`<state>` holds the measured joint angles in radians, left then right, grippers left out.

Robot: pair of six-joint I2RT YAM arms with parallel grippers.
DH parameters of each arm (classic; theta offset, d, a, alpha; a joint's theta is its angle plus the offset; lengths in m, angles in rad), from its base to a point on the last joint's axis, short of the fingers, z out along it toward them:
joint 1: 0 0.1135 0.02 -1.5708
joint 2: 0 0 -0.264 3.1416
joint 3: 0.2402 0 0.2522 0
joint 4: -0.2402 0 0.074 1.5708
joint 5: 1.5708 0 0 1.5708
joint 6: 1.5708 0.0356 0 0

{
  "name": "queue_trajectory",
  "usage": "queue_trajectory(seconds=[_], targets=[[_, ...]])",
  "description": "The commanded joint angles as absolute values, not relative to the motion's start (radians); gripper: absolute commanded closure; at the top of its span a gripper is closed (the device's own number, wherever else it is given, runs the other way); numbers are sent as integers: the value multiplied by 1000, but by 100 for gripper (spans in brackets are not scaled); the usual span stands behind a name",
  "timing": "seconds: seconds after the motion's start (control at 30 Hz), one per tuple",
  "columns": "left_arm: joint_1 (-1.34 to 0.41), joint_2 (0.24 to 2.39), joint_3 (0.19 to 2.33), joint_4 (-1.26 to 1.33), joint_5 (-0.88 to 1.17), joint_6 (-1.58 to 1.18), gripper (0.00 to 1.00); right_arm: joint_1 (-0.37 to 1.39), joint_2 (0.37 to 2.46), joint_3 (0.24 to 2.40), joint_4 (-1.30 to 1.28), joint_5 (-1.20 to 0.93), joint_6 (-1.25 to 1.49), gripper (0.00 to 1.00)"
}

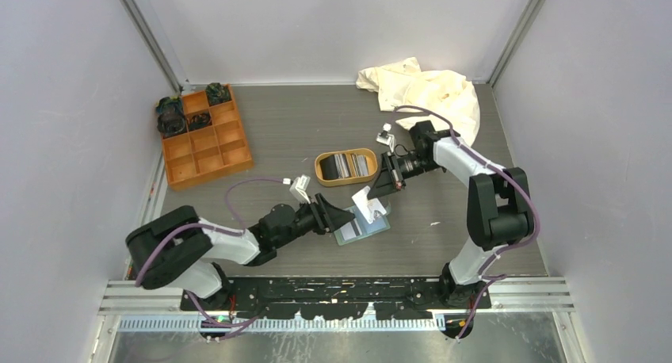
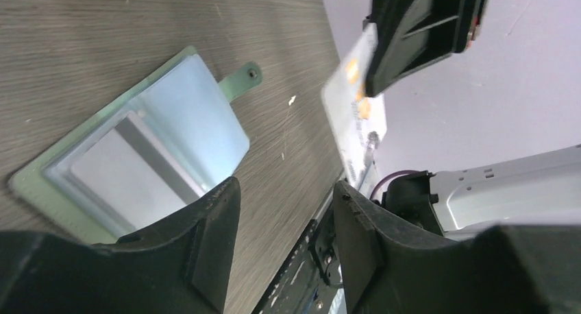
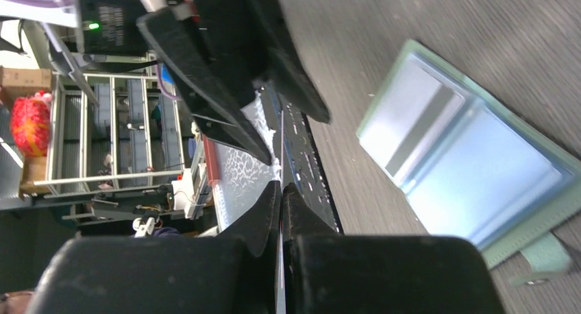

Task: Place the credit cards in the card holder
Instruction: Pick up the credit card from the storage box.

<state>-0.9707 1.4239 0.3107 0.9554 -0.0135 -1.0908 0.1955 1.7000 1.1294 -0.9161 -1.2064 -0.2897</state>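
The sage-green card holder [image 1: 363, 230] lies open on the table, and its clear pockets [image 2: 151, 149] show a grey-white card with a dark stripe inside. Its snap tab [image 2: 241, 81] points away from the fold. My right gripper [image 1: 382, 190] is shut on a white credit card [image 2: 356, 115], held tilted just above the holder's far edge. In the right wrist view the gripper [image 3: 281, 190] pinches that card edge-on, with the holder [image 3: 466, 156] to its right. My left gripper [image 1: 341, 218] is open and empty at the holder's left edge, its fingers [image 2: 212, 238] over one corner.
An oval tan tray [image 1: 321, 166] with more cards in it stands just behind the holder. An orange compartment box [image 1: 204, 137] sits at the back left and a crumpled cream cloth [image 1: 424, 89] at the back right. Grey walls close in both sides.
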Motion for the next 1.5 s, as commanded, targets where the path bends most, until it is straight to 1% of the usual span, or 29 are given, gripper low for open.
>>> queue_trajectory(seconds=[0.0, 0.07, 0.17, 0.43, 0.67, 0.77, 0.87, 1.03, 1.17, 1.27, 1.33, 1.4, 1.47], targets=[[-984, 1551, 346, 1353, -5, -1136, 45, 200, 1591, 1139, -937, -1349, -349, 99], [-989, 1605, 360, 1427, -5, -1149, 41, 202, 1576, 1134, -936, -1351, -350, 98], [-994, 1621, 385, 1431, 23, -1141, 40, 202, 1564, 1132, -937, -1343, -351, 99], [-994, 1541, 362, 1429, 18, -1080, 45, 202, 1556, 1136, -970, -1344, -394, 98], [-990, 1511, 326, 1424, 27, -1071, 48, 201, 1552, 1183, -1162, -1383, -593, 98], [-990, 1479, 300, 1419, 36, -1060, 48, 201, 1547, 1187, -1177, -1379, -615, 98], [-991, 1429, 294, 1371, 51, -1046, 48, 200, 1547, 1185, -1176, -1373, -619, 98], [-990, 1352, 333, 1208, 79, -1014, 48, 204, 1555, 1182, -1176, -1364, -618, 98], [-991, 1322, 381, 1065, 97, -990, 48, 227, 1546, 1180, -1178, -1358, -627, 98], [-987, 1322, 399, 1029, 115, -986, 48, 242, 1538, 1178, -1177, -1354, -633, 98], [-982, 1324, 400, 1029, 123, -989, 50, 247, 1538, 1178, -1178, -1353, -635, 98], [-977, 1327, 400, 1034, 130, -992, 57, 256, 1541, 1178, -1180, -1348, -638, 98], [-974, 1330, 400, 1045, 144, -995, 61, 266, 1541, 1178, -1180, -1340, -640, 98]])
